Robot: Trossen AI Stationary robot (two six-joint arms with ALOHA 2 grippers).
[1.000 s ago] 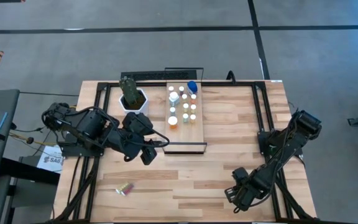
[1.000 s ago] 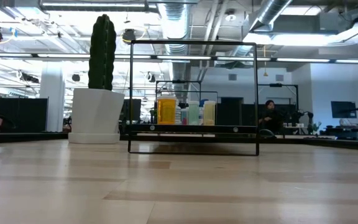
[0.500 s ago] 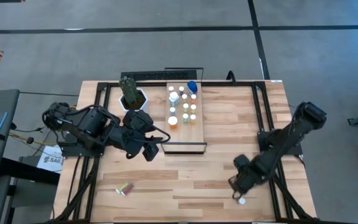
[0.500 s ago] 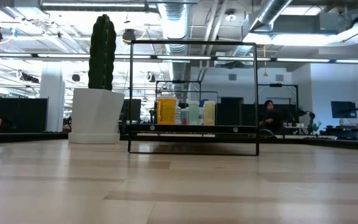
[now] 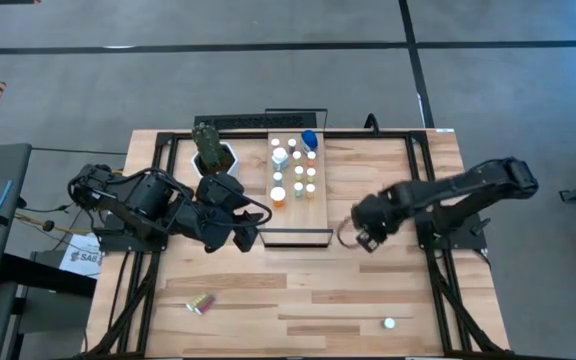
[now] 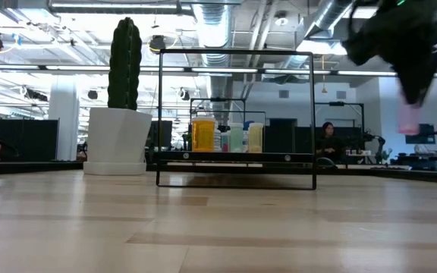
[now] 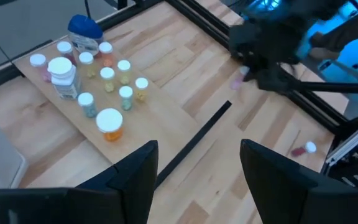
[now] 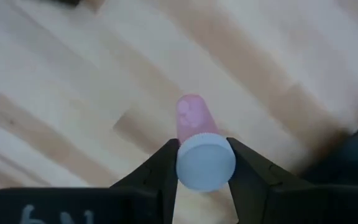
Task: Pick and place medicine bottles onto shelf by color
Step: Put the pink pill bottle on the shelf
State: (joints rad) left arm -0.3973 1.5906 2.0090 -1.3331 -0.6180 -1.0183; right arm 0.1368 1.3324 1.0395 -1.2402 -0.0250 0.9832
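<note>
The shelf (image 5: 320, 208) lies at the table's far middle, and several small medicine bottles (image 5: 294, 172) stand on it, with a blue one (image 5: 309, 139) at its far end. My right gripper (image 5: 358, 236) hovers just right of the shelf's near end, shut on a pink bottle (image 8: 191, 119) with a white cap. In the low view this bottle (image 6: 408, 117) hangs high above the tabletop. My left gripper (image 7: 197, 158) is raised left of the shelf's near end (image 5: 245, 238), open and with nothing between its fingers. My right gripper pinches the pink bottle's white cap (image 8: 205, 163) between its two fingers, one on each side of the cap. The fingers point down from above. The bottle hangs upright below them, its pink body toward the table and lifted clear.
A white pot with a cactus (image 5: 213, 158) stands left of the shelf. One bottle (image 5: 201, 303) lies on its side at the near left. Another white-capped bottle (image 5: 389, 323) sits near the table's front right. Dark frame rails (image 5: 423, 190) run along the table's sides.
My right gripper has swung from the table's near right corner toward the shelf, going toward the far edge while rising. Its wrist has rolled, and it carries the pink bottle clear of the table. My left gripper has rolled slightly in place.
</note>
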